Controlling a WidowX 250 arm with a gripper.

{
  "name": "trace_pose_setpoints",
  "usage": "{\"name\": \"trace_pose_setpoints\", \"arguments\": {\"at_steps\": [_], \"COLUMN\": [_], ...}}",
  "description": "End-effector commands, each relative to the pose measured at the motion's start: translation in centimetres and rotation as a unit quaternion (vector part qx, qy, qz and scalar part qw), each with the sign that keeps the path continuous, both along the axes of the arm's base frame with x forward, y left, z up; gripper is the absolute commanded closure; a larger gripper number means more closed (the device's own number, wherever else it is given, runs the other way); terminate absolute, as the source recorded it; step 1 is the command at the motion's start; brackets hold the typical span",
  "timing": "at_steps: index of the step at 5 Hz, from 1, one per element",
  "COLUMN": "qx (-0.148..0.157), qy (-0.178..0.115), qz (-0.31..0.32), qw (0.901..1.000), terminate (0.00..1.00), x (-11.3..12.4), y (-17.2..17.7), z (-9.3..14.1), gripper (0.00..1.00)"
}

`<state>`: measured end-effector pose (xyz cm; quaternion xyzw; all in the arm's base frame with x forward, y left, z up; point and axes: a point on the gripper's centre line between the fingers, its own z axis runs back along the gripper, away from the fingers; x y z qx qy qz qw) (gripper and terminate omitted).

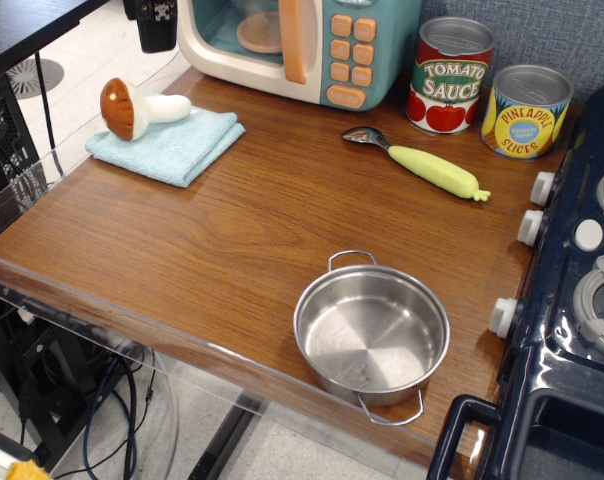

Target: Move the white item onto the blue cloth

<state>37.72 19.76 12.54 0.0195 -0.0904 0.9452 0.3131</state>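
The white item, a plush mushroom [142,106] with a brown cap and white stem, lies on its side on the far left part of the light blue cloth [172,145], at the table's back left. Its cap points left and overhangs the cloth's edge. My gripper [156,24] is high above it at the top edge of the view, empty and apart from the mushroom. Only its black lower end shows.
A toy microwave [302,45] stands right behind the cloth. A yellow-green handled spoon [422,165], a tomato sauce can [452,75] and a pineapple can [525,110] are at the back right. A steel pot [372,335] sits near the front edge. A toy stove [582,280] borders the right side.
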Motion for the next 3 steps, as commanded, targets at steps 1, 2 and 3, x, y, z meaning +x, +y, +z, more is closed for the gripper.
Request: {"name": "trace_pose_setpoints", "arguments": {"at_steps": [1, 2, 3], "qx": [0.018, 0.018, 0.018], "qy": [-0.039, -0.039, -0.039], "qz": [-0.003, -0.003, -0.003], "qw": [0.9991, 0.9991, 0.9991], "terminate": [0.00, 0.00, 1.00], "x": [-1.32, -1.32, -1.32], "y": [-0.24, -0.24, -0.24], "z": [3.37, 3.37, 3.37], "gripper": [0.00, 0.00, 0.00]}}
